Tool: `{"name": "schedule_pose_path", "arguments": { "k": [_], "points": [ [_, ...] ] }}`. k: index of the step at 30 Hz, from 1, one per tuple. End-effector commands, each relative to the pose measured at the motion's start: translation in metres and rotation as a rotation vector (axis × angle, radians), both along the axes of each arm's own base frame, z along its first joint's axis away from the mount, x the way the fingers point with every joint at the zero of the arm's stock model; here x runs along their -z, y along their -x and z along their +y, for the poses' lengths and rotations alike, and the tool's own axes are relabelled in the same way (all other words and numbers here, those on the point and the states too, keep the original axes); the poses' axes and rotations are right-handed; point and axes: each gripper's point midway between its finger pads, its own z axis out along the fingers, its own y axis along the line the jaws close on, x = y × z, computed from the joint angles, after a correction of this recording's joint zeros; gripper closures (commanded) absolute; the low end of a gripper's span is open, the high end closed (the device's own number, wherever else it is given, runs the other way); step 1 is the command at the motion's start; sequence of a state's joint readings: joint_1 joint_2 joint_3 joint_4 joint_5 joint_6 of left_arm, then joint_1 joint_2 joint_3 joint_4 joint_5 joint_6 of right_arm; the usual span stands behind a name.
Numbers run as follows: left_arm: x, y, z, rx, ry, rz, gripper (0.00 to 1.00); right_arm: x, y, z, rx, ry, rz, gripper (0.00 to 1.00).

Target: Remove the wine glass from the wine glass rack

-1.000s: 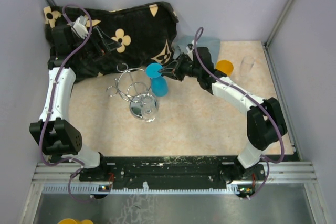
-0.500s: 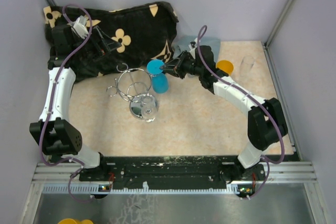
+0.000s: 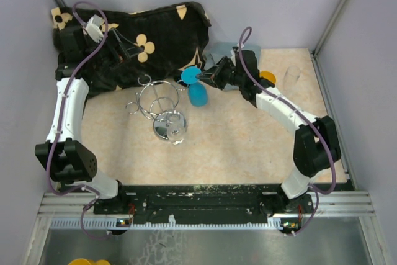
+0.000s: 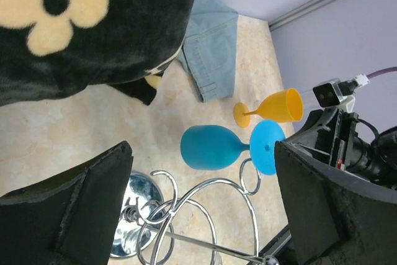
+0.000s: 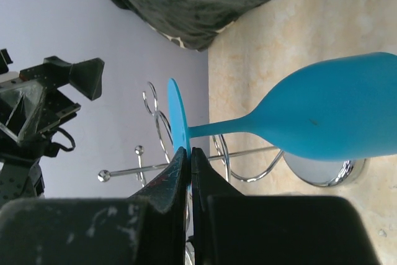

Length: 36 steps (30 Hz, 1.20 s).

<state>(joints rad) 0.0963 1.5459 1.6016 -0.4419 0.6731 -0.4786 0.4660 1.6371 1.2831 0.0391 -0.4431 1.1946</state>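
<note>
The removal step looks all but done, with the carry-away in hand. The right gripper (image 5: 188,152) is closed tight, its two fingers pinching the thin edge of the blue wine glass (image 3: 197,96)'s foot, so the glass hangs inverted and a little tilted, foot uppermost and bowl toward the counter (image 3: 236,147). The glass sits just to the right of the wine glass rack (image 3: 156,100). From overhead its foot appears clear of the looped wire arms, though in the right wrist view the stem crosses in front of the wires, so I cannot tell for certain that nothing touches. The left gripper (image 3: 127,49) is spread wide and holds nothing, hovering over the black flowered cloth (image 3: 161,29) at the far left, well apart from the rack. Next, I judge, the right arm should draw the glass farther right, away from the wires, and lower it onto bare counter short of the orange glass (image 3: 267,77). With so slim a pinch on the foot, the bowl could swing, so a slow move suits.
</note>
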Motion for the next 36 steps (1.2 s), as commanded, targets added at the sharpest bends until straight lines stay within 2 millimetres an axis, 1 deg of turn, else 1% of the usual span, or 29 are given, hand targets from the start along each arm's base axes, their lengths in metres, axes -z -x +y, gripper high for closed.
{"name": "schedule_pose_path", "arguments": {
  "k": [1, 5, 7, 9, 11, 14, 16, 19, 23, 26, 32, 36],
  "points": [
    [-0.057, -0.003, -0.008, 0.058, 0.047, -0.14, 0.0, -0.069, -0.011, -0.019, 0.042, -0.03, -0.177, 1.0],
    [-0.101, 0.006, -0.025, 0.16, 0.111, -0.231, 0.0, -0.086, -0.018, -0.034, 0.064, -0.024, -0.223, 1.0],
    [-0.117, 0.011, -0.04, 0.196, 0.101, -0.267, 0.0, -0.095, -0.021, -0.041, 0.072, -0.026, -0.251, 1.0],
    [-0.131, 0.016, -0.059, 0.221, 0.055, -0.315, 0.0, -0.109, -0.021, -0.048, 0.079, -0.029, -0.292, 1.0],
    [-0.132, 0.025, -0.083, 0.253, 0.026, -0.328, 0.0, -0.123, -0.018, -0.056, 0.085, -0.028, -0.335, 1.0],
    [-0.123, 0.034, -0.112, 0.31, 0.032, -0.303, 0.0, -0.142, -0.008, -0.072, 0.095, -0.017, -0.399, 1.0],
    [-0.115, 0.037, -0.126, 0.338, 0.057, -0.268, 0.0, -0.151, 0.001, -0.085, 0.104, -0.007, -0.433, 1.0],
    [-0.108, 0.04, -0.141, 0.371, 0.094, -0.224, 0.0, -0.161, 0.02, -0.097, 0.099, -0.007, -0.475, 1.0],
    [-0.1, 0.041, -0.155, 0.406, 0.143, -0.17, 0.0, -0.168, 0.046, -0.102, 0.081, -0.021, -0.519, 1.0],
    [-0.095, 0.047, -0.172, 0.463, 0.185, -0.129, 0.0, -0.169, 0.059, -0.103, 0.071, -0.029, -0.539, 1.0],
    [-0.094, 0.079, -0.218, 0.631, 0.241, -0.094, 0.0, -0.167, 0.069, -0.104, 0.056, -0.042, -0.568, 1.0],
    [-0.091, 0.089, -0.234, 0.69, 0.253, -0.083, 0.0, -0.167, 0.071, -0.104, 0.05, -0.031, -0.577, 1.0]
  ]
}}
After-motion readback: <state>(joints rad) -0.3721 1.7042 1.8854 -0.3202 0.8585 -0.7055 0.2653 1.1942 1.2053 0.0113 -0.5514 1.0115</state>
